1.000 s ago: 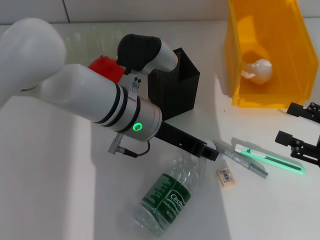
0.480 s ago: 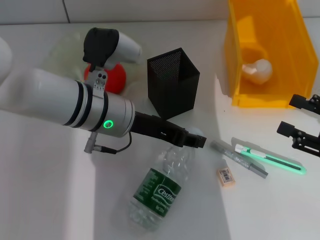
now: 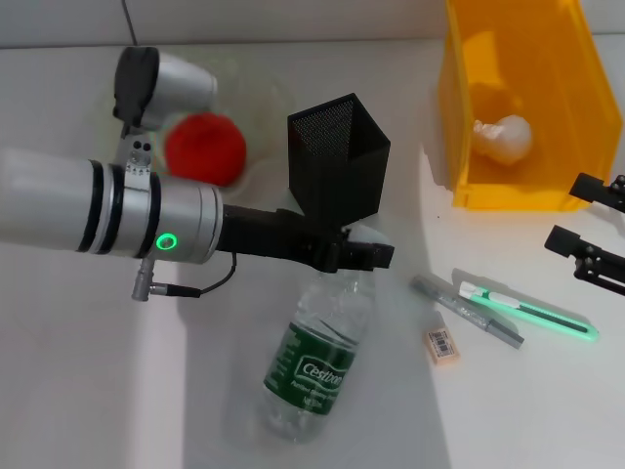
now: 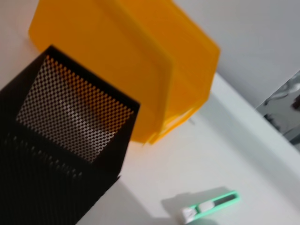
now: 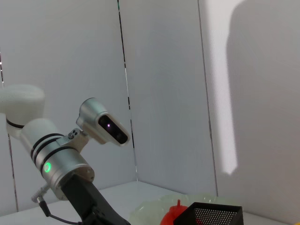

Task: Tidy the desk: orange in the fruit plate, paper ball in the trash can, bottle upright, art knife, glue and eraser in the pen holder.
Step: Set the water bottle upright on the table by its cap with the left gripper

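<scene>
Paper ball (image 3: pixel 504 138) inside yellow trash can (image 3: pixel 547 186). Orange (image 3: pixel 204 148) on fruit plate (image 3: pixel 259 98). Pen holder (image 3: pixel 337 161) holds nothing visible. Left pincer (image 3: pixel 369 254) stretched level across worktop (image 3: pixel 88 371), clamped on neck of tilted bottle (image 3: pixel 317 357). Right pincer (image 3: pixel 596 230) parked at edge, apart.

Bottle (image 3: pixel 320 357) lies before pen holder (image 3: pixel 337 161); eraser (image 3: pixel 440 345) right of it.

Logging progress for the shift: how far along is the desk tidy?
Done: orange in the fruit plate, paper ball in the yellow bin. In hand: left gripper grips the tilted bottle at its neck. Left: art knife, glue, eraser outside the pen holder. Right gripper waits at the desk's right edge.
</scene>
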Robot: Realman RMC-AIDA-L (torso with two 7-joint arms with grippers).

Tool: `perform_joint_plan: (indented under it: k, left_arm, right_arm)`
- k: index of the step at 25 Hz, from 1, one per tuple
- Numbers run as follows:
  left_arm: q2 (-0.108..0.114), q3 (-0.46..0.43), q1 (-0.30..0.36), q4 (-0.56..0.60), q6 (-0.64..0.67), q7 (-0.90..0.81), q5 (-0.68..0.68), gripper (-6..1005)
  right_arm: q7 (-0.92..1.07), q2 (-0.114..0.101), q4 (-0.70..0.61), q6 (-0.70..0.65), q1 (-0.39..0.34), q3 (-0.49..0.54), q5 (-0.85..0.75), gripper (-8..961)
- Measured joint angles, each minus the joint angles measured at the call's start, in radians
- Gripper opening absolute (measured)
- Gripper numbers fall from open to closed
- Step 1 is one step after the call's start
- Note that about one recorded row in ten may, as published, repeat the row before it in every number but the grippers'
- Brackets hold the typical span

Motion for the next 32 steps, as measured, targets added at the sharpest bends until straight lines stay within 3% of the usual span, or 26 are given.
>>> perform_joint_plan:
  k: [3,4,7,8,13,16,19,20,21,22,25,26,32]
  left_arm:
    - [0.0,-0.016,0.014,0.0,0.017,0.036,-0.028,445]
    - [0.002,-0.08,0.052,0.001,0.065,0.129,-0.077,445]
    - [0.002,-0.108,0.064,-0.001,0.085,0.165,-0.085,445]
    - [0.002,-0.162,0.093,-0.019,0.135,0.27,-0.118,445]
    - [0.002,-0.202,0.127,-0.04,0.173,0.39,-0.163,445]
    - [0.002,-0.289,0.176,-0.111,0.254,0.618,-0.215,445]
    - [0.002,-0.289,0.176,-0.111,0.254,0.618,-0.215,444]
    - [0.002,-0.363,0.182,-0.172,0.318,0.717,-0.234,444]
    - [0.002,-0.363,0.182,-0.172,0.318,0.717,-0.234,444]
    - [0.003,-0.446,0.182,-0.235,0.379,0.796,-0.237,443]
    - [0.003,-0.446,0.182,-0.235,0.379,0.796,-0.237,443]
    - [0.006,-0.522,0.18,-0.293,0.426,0.873,-0.238,443]
    - [0.005,-0.546,0.192,-0.313,0.433,0.982,-0.238,442]
  right_arm:
    - [0.006,0.001,0.0,0.0,-0.003,0.003,0.006,720]
    - [0.01,0.002,0.0,0.0,-0.002,0.005,0.007,720]
    - [0.018,0.006,0.0,-0.001,0.001,0.019,0.007,720]
    - [0.022,0.009,0.0,-0.001,0.002,0.031,0.007,720]
    - [0.034,0.015,0.0,-0.011,0.004,0.058,0.015,720]
    - [0.052,0.016,0.006,-0.024,0.004,0.065,0.037,720]
    - [0.054,0.016,0.014,-0.026,0.004,0.067,0.05,720]
    - [0.055,0.016,0.019,-0.026,0.005,0.069,0.055,721]
    - [0.055,0.016,0.024,-0.026,0.006,0.07,0.058,721]
    - [0.056,0.015,0.029,-0.026,0.008,0.072,0.058,721]
    - [0.056,0.017,0.036,-0.026,0.013,0.073,0.058,721]
    - [0.056,0.021,0.037,-0.026,0.015,0.074,0.058,721]
    - [0.056,0.026,0.038,-0.027,0.017,0.075,0.058,721]
